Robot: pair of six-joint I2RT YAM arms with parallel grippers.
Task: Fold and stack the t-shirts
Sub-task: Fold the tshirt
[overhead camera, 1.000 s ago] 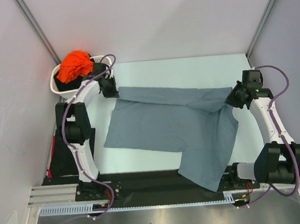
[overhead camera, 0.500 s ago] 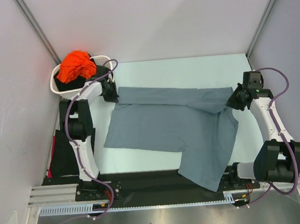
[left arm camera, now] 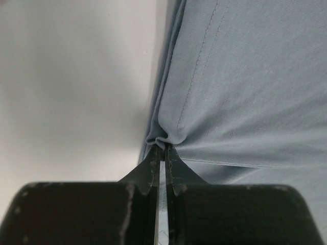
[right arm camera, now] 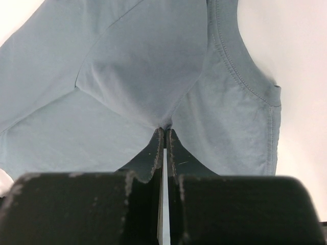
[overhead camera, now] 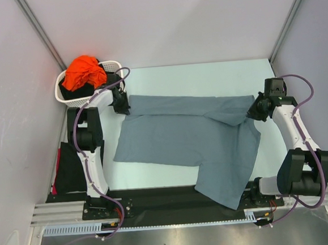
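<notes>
Both arms had shifted only a little over the last second: the left elbow had drawn in toward the basket (overhead camera: 114,64), and the right claw (overhead camera: 250,111) had edged slightly toward 6 o'clock.

The grey-blue shirt (overhead camera: 182,138) lay spread across the middle of the table (overhead camera: 206,76), with one end trailing over the near edge at about 5 o'clock. The left claw (overhead camera: 123,104) sat at the shirt's 10 o'clock corner. Seen from its own wrist, the left claw (left arm camera: 162,153) was closed to a slit, with a small bunched fold of the cloth (left arm camera: 245,76) pinched at its tips. The right claw was at the shirt's 2 o'clock corner. From its own wrist it (right arm camera: 163,133) was likewise nearly closed, pinching the fabric (right arm camera: 143,66) beside the neckline.

The orange shirt (overhead camera: 83,72) sat heaped in the basket at 10 o'clock on the table, on top of black cloth (overhead camera: 71,94).
</notes>
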